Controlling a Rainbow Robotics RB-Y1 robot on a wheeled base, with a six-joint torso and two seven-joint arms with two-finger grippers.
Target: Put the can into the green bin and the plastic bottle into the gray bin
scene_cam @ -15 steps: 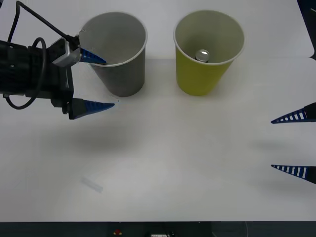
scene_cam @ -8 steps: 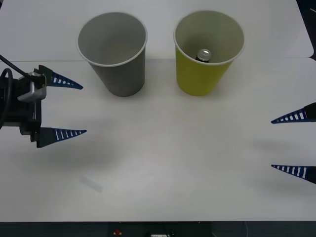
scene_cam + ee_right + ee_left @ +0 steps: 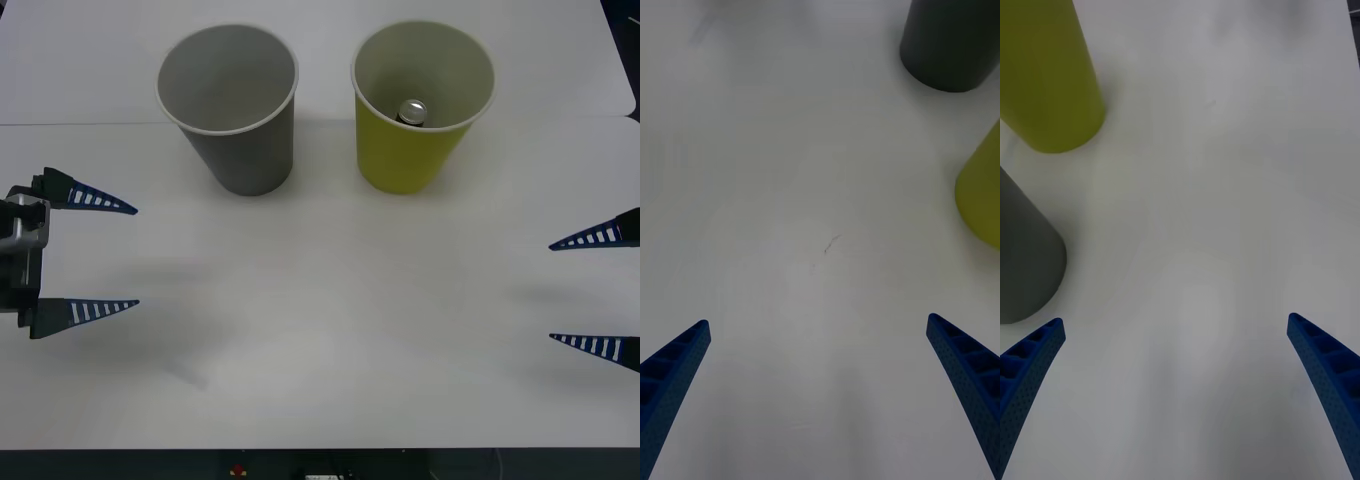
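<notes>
The can lies at the bottom of the green bin, its silver top facing up. The gray bin stands upright to the left of the green one; nothing shows inside it from here. The plastic bottle is out of view. My left gripper hovers open at the table's left side, well clear of the gray bin. My right gripper hangs open at the right edge. The left wrist view shows the gray bin and the green bin beyond the left gripper.
The white table spreads between the two arms, with its front edge close to me. In the right wrist view the gray bin and the green bin stand far off from the open right gripper.
My left gripper has drawn back from the gray bin's rim, moving left and toward the table's near side, still open. The right arm has not moved.
</notes>
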